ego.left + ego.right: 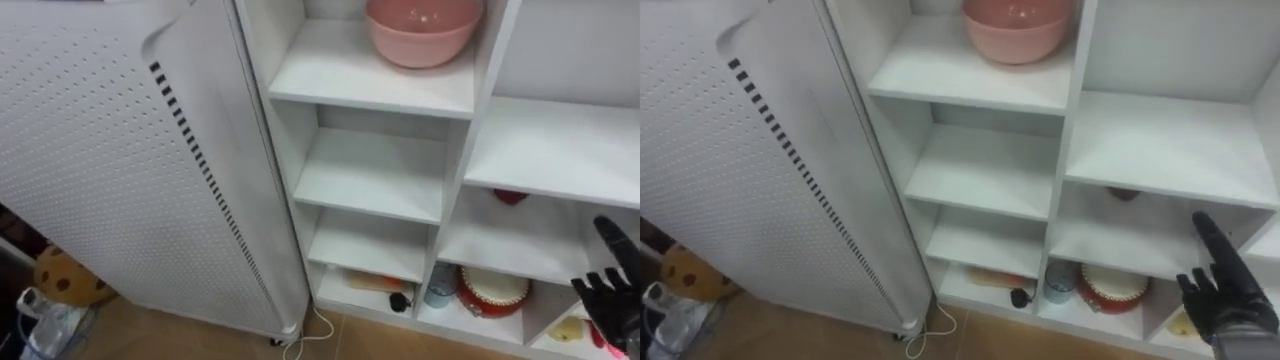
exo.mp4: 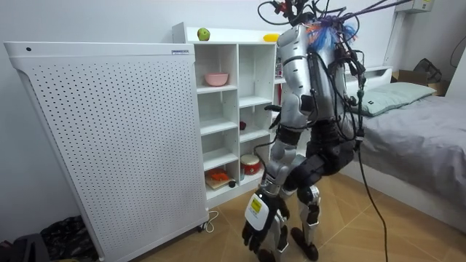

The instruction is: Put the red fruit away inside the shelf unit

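I stand before a white closet [image 1: 455,150] of open shelves. A green apple [image 2: 203,34] and a yellow fruit [image 2: 271,36] lie on its top. A small red item [image 1: 510,197] sits at the back of a middle right compartment. Something pale yellow [image 1: 568,328] lies in the bottom right one. My right hand [image 1: 612,285] is raised before the lower right compartments, open with straight fingers and holding nothing. My left hand [image 2: 258,222] hangs low beside my leg, fingers relaxed and empty.
A pink bowl [image 1: 422,28] stands on an upper shelf. A red round drum [image 1: 492,292], a bluish cup [image 1: 440,285] and a dark item [image 1: 400,300] fill the bottom shelf. A white perforated panel [image 1: 100,150] stands at the left, a bed [image 2: 422,138] behind me.
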{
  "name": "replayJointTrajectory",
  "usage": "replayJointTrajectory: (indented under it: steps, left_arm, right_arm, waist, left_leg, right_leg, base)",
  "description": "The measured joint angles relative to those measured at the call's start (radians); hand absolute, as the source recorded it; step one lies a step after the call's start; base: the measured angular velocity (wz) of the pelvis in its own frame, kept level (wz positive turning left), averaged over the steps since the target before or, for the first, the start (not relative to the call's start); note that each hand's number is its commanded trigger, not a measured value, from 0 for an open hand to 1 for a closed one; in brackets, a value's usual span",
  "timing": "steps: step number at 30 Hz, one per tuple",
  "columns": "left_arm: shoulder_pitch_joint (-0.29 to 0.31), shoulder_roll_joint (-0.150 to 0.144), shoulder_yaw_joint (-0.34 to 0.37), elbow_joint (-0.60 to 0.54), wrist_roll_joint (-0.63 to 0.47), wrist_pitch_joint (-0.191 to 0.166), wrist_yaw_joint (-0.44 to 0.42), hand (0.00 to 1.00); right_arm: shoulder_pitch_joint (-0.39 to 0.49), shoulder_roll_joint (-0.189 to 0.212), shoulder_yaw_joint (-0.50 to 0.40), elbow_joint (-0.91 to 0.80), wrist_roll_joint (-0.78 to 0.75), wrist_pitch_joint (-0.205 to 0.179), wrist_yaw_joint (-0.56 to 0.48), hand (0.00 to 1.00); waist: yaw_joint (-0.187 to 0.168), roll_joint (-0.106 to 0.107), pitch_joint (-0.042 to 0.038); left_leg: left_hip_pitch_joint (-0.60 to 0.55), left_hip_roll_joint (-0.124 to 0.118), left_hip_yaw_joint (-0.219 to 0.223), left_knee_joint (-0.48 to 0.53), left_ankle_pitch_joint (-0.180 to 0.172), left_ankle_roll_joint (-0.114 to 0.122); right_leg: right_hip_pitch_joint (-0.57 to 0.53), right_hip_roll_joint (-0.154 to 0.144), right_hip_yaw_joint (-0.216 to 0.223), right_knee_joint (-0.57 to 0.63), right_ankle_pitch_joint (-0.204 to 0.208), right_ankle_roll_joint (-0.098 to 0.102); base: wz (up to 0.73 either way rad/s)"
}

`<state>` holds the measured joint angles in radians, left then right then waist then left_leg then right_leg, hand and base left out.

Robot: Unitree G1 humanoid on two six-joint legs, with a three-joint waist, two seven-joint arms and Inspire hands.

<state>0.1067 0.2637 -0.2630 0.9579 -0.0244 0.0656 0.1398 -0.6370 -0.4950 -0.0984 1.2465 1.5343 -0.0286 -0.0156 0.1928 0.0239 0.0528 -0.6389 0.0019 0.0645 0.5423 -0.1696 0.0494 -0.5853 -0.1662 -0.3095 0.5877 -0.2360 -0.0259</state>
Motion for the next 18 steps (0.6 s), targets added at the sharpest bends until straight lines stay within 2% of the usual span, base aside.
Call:
replayJointTrajectory:
  steps: [3, 5, 7, 8, 9, 10, 12, 14, 15, 18]
  left_arm:
    - [-0.011, -0.002, 0.053, 0.007, 0.04, -0.002, -0.008, 0.0]
    - [-0.016, -0.001, 0.068, 0.015, 0.055, -0.003, -0.017, 0.0]
    - [-0.012, -0.001, 0.083, 0.04, 0.059, -0.022, -0.02, 0.0]
    - [-0.008, -0.001, 0.09, 0.042, 0.059, -0.023, -0.021, 0.0]
    - [0.007, 0.0, 0.114, 0.042, 0.06, -0.024, -0.02, 0.0]
    - [0.018, 0.0, 0.138, 0.045, 0.063, -0.024, -0.02, 0.0]
    - [0.032, -0.001, 0.148, 0.048, 0.063, -0.03, -0.02, 0.0]
    - [0.04, -0.003, 0.152, 0.046, 0.066, -0.04, -0.019, 0.0]
    - [0.049, -0.015, 0.185, 0.042, 0.083, -0.05, -0.017, 0.0]
    - [0.087, -0.043, 0.24, 0.041, 0.107, -0.068, 0.0, 0.0]
  right_arm:
    - [0.052, 0.005, 0.007, 0.046, -0.083, 0.015, 0.047, 0.0]
    - [0.095, 0.011, 0.042, 0.056, -0.126, 0.017, 0.081, 0.0]
    - [0.173, 0.035, 0.087, 0.077, -0.199, 0.026, 0.132, 0.0]
    - [0.197, 0.044, 0.097, 0.074, -0.219, 0.027, 0.14, 0.0]
    - [0.24, 0.068, 0.106, 0.07, -0.27, 0.03, 0.152, 0.0]
    - [0.285, 0.089, 0.13, 0.065, -0.336, 0.03, 0.164, 0.0]
    - [0.356, 0.119, 0.165, 0.06, -0.404, 0.032, 0.186, 0.0]
    - [0.43, 0.147, 0.193, 0.049, -0.465, 0.032, 0.213, 0.0]
    - [0.477, 0.166, 0.194, 0.04, -0.52, 0.035, 0.227, 0.0]
    - [0.568, 0.206, 0.193, 0.018, -0.61, 0.038, 0.259, 0.0]
  waist:
    - [-0.002, -0.002, -0.0001]
    - [-0.013, -0.003, -0.0003]
    - [-0.026, -0.013, -0.0038]
    - [-0.028, -0.019, -0.0078]
    - [-0.038, -0.035, -0.0195]
    - [-0.046, -0.046, -0.026]
    - [-0.055, -0.06, -0.0348]
    - [-0.065, -0.073, -0.0398]
    - [-0.07, -0.08, -0.0445]
    - [-0.076, -0.082, -0.0466]
  left_leg:
    - [0.057, -0.002, -0.01, -0.048, 0.012, -0.004]
    - [0.111, -0.002, -0.016, -0.08, 0.014, -0.006]
    - [0.207, -0.002, -0.025, -0.143, 0.019, -0.011]
    - [0.228, -0.003, -0.025, -0.157, 0.019, -0.011]
    - [0.261, -0.003, -0.026, -0.18, 0.019, -0.012]
    - [0.298, -0.006, -0.028, -0.199, 0.019, -0.014]
    - [0.35, -0.009, -0.026, -0.214, 0.015, -0.019]
    - [0.403, -0.012, -0.026, -0.245, 0.015, -0.019]
    - [0.441, -0.014, -0.026, -0.275, 0.015, -0.02]
    - [0.519, -0.013, -0.014, -0.316, 0.012, -0.023]
  right_leg:
    - [0.068, 0.004, -0.026, -0.055, 0.012, 0.001]
    - [0.128, 0.018, -0.027, -0.101, 0.019, 0.008]
    - [0.239, 0.033, -0.046, -0.181, 0.03, 0.017]
    - [0.259, 0.037, -0.047, -0.196, 0.032, 0.019]
    - [0.293, 0.046, -0.05, -0.22, 0.033, 0.021]
    - [0.335, 0.054, -0.055, -0.246, 0.037, 0.024]
    - [0.401, 0.064, -0.056, -0.291, 0.044, 0.029]
    - [0.46, 0.068, -0.061, -0.327, 0.045, 0.034]
    - [0.492, 0.071, -0.061, -0.347, 0.045, 0.036]
    - [0.556, 0.077, -0.052, -0.373, 0.048, 0.041]
  base:
    - [0.11]
    - [0.14]
    - [0.15]
    - [0.09]
    - [0.1]
    - [0.1]
    - [0.14]
    - [0.16]
    - [0.05]
    - [-0.12]
